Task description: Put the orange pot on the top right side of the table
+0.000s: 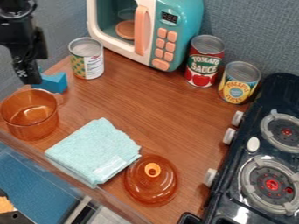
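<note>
The orange pot (pixel 29 117) is sitting on the table's (pixel 146 103) left side, near the folded cloth (pixel 93 151). By its far rim, the gripper (pixel 28 79) is hanging near a blue block (pixel 53 83) (clenched or released, I cannot tell).

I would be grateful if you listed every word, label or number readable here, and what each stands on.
"TOMATO SAUCE": the red can.
"PINEAPPLE SLICES": the yellow-labelled can.
Too small or blurred to read: the digits on the display of the toy microwave, and the print on the green-and-white can.
</note>
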Controlling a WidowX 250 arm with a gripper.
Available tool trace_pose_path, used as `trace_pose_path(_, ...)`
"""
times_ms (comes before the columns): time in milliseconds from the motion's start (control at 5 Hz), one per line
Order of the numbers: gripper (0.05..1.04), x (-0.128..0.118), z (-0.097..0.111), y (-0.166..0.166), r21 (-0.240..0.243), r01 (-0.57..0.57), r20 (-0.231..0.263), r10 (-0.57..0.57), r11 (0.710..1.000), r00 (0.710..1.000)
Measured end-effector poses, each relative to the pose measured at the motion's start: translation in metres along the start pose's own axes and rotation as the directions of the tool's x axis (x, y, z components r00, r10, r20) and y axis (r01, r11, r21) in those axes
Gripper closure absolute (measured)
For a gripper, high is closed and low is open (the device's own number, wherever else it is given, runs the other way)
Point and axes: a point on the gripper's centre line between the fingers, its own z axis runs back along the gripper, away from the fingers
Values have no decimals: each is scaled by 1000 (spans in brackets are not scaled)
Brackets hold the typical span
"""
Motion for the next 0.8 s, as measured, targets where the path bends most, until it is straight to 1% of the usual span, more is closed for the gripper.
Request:
trace_pose_path(200,83,8,16,30,-24,-72,1,72,997,997)
trace_pose_path(400,83,12,10,55,13,-73,28,73,997,997)
trace_pose_path(600,83,18,0,64,10,-50,40,50,999,998)
trace_pose_path(800,83,20,-18,65,41,-42,54,39,998,998)
